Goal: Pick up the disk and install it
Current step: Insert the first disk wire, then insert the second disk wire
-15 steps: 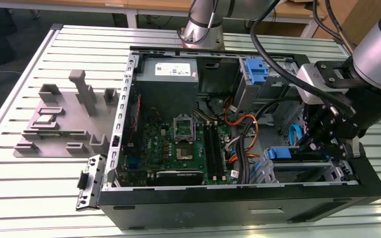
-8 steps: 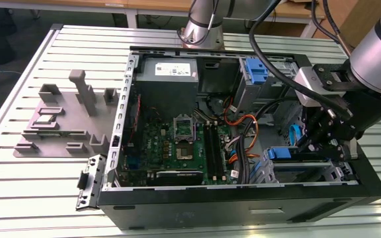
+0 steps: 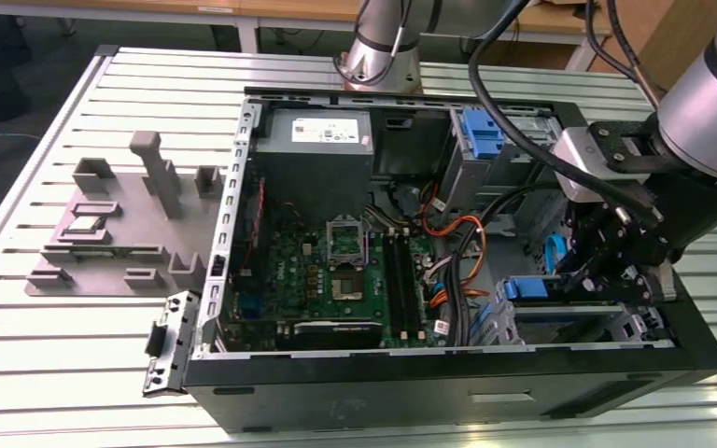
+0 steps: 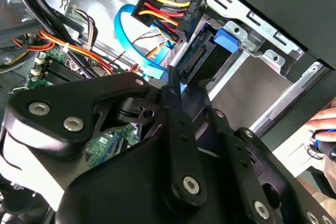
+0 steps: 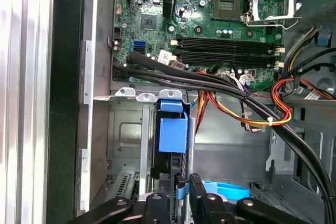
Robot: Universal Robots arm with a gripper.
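The open computer case [image 3: 458,373] lies on its side on the slatted metal table [image 3: 35,355], and the arm reaches down into the corner of it at the exterior view's right. The gripper [image 3: 601,271] sits at the top of the drive cage [image 3: 545,322] there. The disk [image 5: 172,140] stands on edge in one of the cage's metal slots, its blue carrier tab [image 5: 172,132] facing up towards the motherboard [image 5: 210,19] in the first wrist view. The dark fingers [image 5: 195,195] sit close together around the disk's near end — they look closed on it, with a thin blue edge showing between them. In the second wrist view the gripper [image 4: 170,85] points at the disk's connector end [image 4: 202,59], just beside a black power plug [image 4: 163,11] with red, yellow and black wires and a loop of light blue data cable [image 4: 128,30].

Bundles of orange and black cables [image 5: 236,95] run across the case just above the cage. On the table, well apart at the exterior view's left, stands a grey fixture block [image 3: 122,224]. A person's hand [image 4: 325,124] shows at the edge of the second wrist view, outside the case.
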